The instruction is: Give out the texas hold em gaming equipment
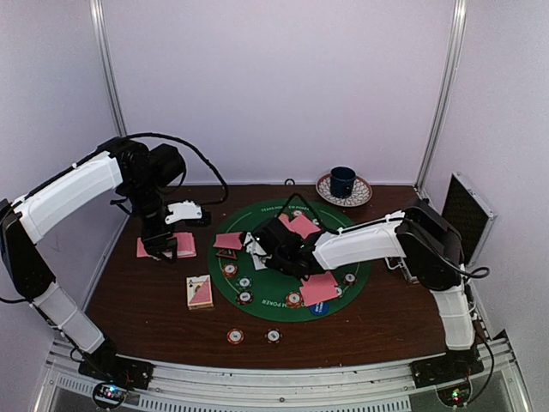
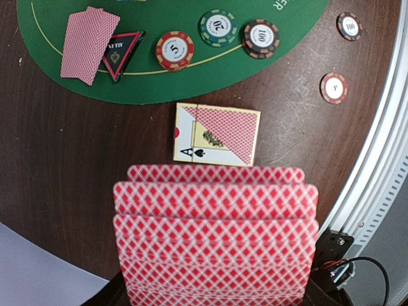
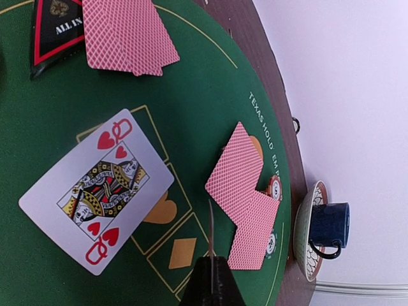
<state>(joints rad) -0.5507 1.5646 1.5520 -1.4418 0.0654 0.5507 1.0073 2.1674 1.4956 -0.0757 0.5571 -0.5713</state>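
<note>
Blue mug on patterned saucer; silver-edged black case at far right

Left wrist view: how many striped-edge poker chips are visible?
5. On green felt mat: orange-red chip, green chip, dark chip. On brown wooden table: second dark chip, red chip. More may be hidden.
</note>
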